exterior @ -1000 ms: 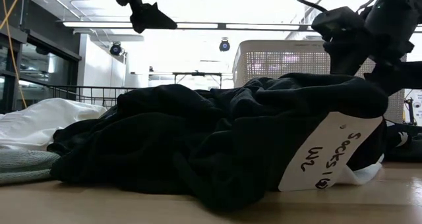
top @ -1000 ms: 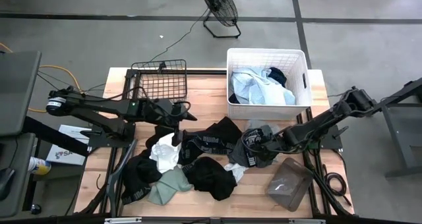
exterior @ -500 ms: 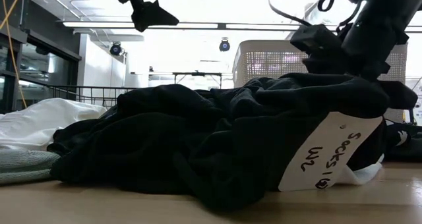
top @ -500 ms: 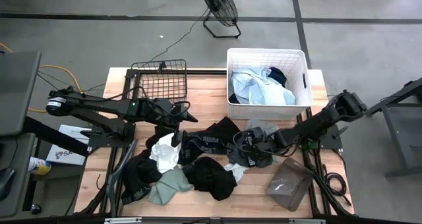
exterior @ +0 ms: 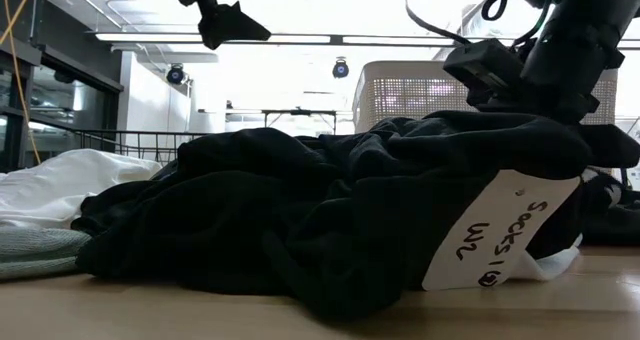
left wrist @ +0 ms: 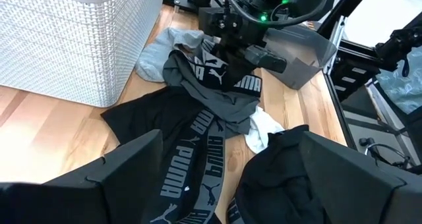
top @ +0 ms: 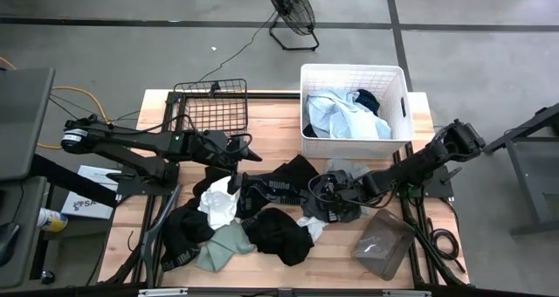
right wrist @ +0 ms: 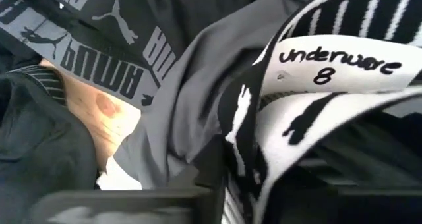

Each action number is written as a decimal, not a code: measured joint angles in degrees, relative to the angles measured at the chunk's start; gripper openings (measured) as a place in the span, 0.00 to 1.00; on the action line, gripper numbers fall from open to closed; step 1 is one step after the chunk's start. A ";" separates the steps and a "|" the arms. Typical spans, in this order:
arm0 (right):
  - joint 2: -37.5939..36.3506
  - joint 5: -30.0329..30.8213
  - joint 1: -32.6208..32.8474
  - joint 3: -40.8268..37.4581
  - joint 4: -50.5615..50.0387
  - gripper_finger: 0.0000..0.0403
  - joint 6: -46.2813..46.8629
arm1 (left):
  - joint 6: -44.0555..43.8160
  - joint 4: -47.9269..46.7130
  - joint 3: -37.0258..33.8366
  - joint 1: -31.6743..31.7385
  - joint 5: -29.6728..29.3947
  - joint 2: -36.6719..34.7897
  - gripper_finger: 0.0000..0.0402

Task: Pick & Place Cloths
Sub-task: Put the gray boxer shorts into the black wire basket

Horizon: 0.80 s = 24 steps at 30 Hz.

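Note:
The cloths lie heaped mid-table: black pieces (top: 279, 236), a white one (top: 218, 205), a sage green one (top: 225, 247) and grey underwear (top: 339, 208) with a black-and-white waistband and a white label (right wrist: 336, 69). More pale blue cloths fill the white basket (top: 354, 68). My right gripper (top: 320, 190) is down on the grey underwear and shut on it. My left gripper (top: 238, 160) hangs open above the pile's far left part, with nothing between its fingers (left wrist: 119, 178). My right gripper has the grey underwear's black-and-white waistband (right wrist: 245, 159) bunched between its two fingers, next to the white label. The fingers come from above, slanting down from the table's right side. The underwear lies on the table and on neighbouring cloths, slack.
A black wire basket (top: 210, 105) stands at the far left and the white laundry basket at the far right. A clear plastic box (top: 382, 243) sits near the front right. A black heap with a label fills the low view (exterior: 330, 220).
My right gripper has moved down and toward the table's left, onto the grey underwear, and is still moving slowly. The cloths lie as before.

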 joint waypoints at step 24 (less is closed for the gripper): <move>-0.15 0.05 0.00 21.59 -9.19 0.01 -23.81 | -1.31 5.70 0.04 0.00 1.18 0.02 0.88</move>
